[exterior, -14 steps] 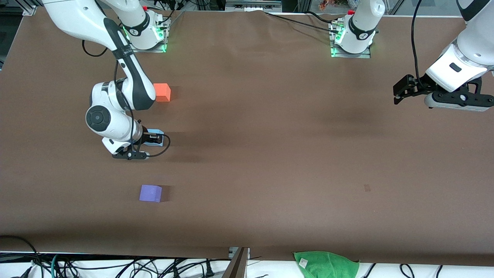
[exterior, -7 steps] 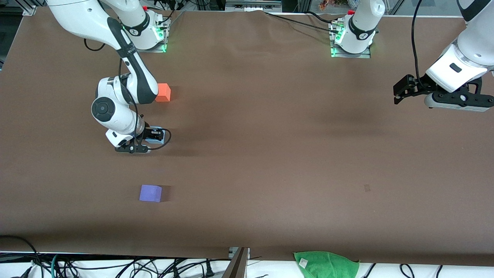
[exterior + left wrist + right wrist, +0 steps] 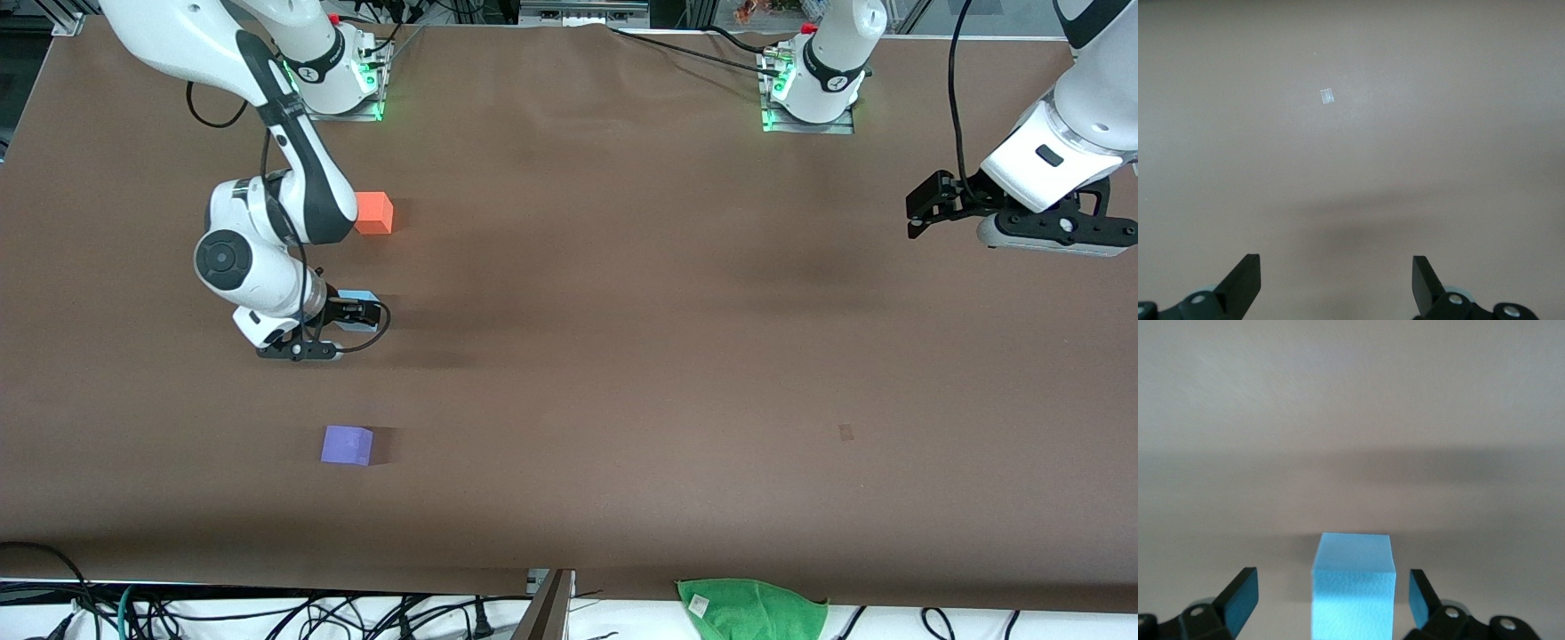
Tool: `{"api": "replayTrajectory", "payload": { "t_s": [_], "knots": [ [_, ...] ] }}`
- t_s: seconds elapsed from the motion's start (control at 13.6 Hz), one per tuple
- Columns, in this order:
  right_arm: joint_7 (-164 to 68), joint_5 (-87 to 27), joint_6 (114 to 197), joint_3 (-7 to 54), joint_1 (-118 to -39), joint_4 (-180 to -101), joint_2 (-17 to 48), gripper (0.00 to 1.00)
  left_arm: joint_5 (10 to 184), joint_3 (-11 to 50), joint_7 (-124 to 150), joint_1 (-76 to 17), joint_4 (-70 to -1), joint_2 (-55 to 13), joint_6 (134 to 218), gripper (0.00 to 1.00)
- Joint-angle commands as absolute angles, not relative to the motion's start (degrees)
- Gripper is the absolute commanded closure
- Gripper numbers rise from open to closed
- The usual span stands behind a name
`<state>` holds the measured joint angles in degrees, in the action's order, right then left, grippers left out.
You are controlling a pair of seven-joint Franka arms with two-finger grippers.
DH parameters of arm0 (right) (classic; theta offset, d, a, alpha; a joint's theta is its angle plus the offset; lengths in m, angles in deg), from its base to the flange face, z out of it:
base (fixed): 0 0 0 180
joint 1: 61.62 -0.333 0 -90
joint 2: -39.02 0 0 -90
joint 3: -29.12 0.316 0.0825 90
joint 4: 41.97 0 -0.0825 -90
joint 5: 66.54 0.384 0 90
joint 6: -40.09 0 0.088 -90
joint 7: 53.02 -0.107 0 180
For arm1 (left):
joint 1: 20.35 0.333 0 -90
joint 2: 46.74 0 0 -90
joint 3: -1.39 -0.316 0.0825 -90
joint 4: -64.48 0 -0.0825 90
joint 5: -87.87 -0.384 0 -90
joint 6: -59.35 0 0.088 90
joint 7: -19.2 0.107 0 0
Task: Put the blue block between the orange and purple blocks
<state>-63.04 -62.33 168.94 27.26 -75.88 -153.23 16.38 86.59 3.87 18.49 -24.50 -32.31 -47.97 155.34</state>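
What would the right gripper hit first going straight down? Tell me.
The table. The blue block sits on the table between the open fingers of the right gripper, apart from both, so going straight down the fingertips likely pass beside it and meet the table.

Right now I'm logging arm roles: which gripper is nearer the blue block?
Right. The right gripper straddles the blue block, fingers open and clear of its sides. The left gripper waits over bare table at the left arm's end.

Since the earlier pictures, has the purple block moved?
No. The purple block keeps its place, nearer the front camera than the blue block and the orange block.
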Motion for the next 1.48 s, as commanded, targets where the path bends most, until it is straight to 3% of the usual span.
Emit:
{"api": "replayTrajectory", "payload": {
  "t_s": [0.0,0.3,0.74,1.25,1.4],
  "knots": [
    [-58.14,-61.71,159.13,25.62,-75.33,-146.24,18.09,0.0,87.7,4.03,19.02,-23.96,-30.27,-47.09,153.04,0.0],
    [-51.88,-62.23,141.9,21.39,-75.33,-133.93,18.36,0.0,87.79,3.77,18.76,-23.52,-30.27,-47.0,152.95,0.0],
    [-51.6,-62.68,125.02,18.4,-75.42,-119.68,18.45,0.0,87.79,3.68,18.67,-23.6,-30.27,-47.0,152.95,0.0],
    [-51.61,-63.37,119.11,17.87,-75.33,-119.48,24.15,0.0,87.7,3.94,19.02,-23.6,-30.27,-47.09,152.95,0.0],
    [-51.26,-68.27,119.81,21.8,-75.07,-119.84,25.3,0.0,87.7,3.94,19.02,-23.6,-30.27,-47.09,152.95,0.0]
  ]
}}
